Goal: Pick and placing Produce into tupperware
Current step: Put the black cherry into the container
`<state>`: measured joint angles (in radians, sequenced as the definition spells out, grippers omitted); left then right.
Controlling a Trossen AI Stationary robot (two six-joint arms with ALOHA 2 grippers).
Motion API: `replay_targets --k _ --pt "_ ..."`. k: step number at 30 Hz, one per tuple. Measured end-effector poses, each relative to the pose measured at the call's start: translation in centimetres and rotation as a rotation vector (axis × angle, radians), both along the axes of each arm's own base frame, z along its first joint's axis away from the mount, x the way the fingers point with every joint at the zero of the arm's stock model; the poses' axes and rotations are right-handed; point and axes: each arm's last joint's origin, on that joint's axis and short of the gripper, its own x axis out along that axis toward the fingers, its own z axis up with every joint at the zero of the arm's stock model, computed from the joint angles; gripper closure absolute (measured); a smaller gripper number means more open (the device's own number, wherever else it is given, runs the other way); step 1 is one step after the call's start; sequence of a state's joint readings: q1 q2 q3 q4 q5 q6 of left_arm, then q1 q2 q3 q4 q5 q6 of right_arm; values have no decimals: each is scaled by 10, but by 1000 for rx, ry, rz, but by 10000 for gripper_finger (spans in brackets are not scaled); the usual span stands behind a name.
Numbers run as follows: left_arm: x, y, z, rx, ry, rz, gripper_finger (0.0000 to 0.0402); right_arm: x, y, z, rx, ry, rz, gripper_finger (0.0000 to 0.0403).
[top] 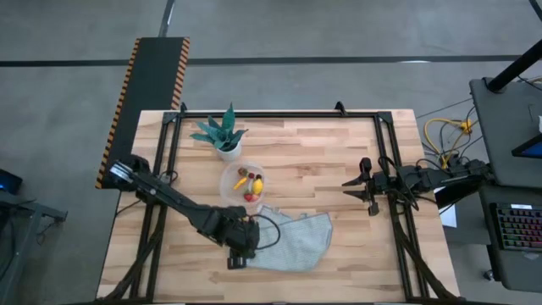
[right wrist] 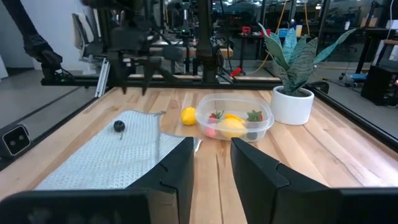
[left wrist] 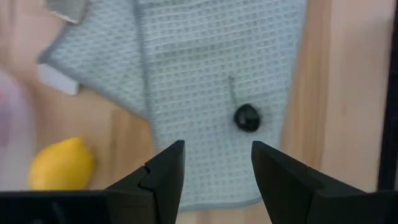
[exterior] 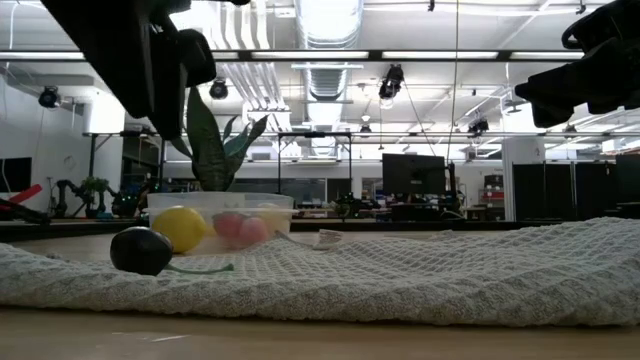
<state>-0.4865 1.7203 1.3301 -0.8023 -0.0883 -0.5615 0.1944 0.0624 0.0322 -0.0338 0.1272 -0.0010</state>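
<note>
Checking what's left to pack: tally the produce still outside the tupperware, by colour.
Dark berry on the cloth: 1
Yellow lemon on the table beside the tupperware: 1
Total outside: 2

Wooden table point(top: 339, 161): cloth point(top: 296, 241), tupperware point(top: 229, 182), plant point(top: 222, 135)

Two dark jointed arms with black cables and angular tool fingers point(left wrist: 163, 177).
</note>
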Motion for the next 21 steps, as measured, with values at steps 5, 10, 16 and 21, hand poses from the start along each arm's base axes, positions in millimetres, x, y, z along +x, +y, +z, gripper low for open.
replay_targets --k 5,10,16,21 --pt "12 -16 -8 9 23 -22 231 0 0 0 0 0 0 309" --pt "20 -28 -23 -22 90 -72 229 0 0 0 0 0 0 303" --pt "23 -33 -38 -92 171 -37 217 0 0 0 0 1 5 303" --pt "25 -32 -38 -111 173 14 216 0 0 0 0 1 7 309"
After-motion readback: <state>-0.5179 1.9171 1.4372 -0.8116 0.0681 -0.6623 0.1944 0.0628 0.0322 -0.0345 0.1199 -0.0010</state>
